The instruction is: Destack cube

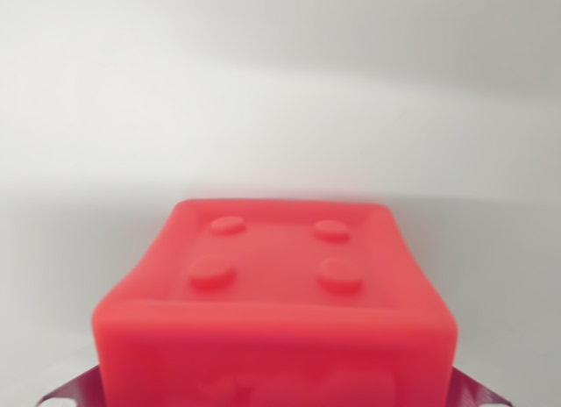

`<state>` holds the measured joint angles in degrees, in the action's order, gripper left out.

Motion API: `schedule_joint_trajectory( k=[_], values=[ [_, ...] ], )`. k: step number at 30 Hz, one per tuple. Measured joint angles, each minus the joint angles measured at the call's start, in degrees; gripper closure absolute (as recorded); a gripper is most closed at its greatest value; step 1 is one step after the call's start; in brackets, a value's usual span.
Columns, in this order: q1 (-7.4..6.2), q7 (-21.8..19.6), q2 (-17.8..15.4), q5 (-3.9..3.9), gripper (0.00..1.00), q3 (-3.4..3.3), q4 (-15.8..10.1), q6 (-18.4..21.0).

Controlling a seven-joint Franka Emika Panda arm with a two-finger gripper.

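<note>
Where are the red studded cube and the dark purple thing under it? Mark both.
Red studded plastic cube (pixel 276 289): wrist view, top face between its four round studs.
Dark purple object (pixel 70 392): wrist view, corner protruding at the cube's lower left.

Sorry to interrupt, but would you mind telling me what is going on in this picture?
This is the arm's wrist camera, very close to a red cube that fills the lower middle of the view. Its upper face carries four round studs. Purple metallic edges poke out at both lower corners beside the cube; what they belong to is unclear. The claw's fingertips are not visible, so whether the cube is gripped cannot be told. Behind is only plain white.
</note>
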<state>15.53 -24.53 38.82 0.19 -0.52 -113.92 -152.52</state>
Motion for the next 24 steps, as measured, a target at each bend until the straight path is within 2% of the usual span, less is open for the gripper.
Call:
schedule_joint_trajectory(
  k=[1,24],
  values=[
    [0.0,0.0,0.01,0.0,0.0,0.0,0.0,0.0],
    [0.01,0.0,0.11,0.0,0.0,0.0,0.02,-0.09]
  ],
)
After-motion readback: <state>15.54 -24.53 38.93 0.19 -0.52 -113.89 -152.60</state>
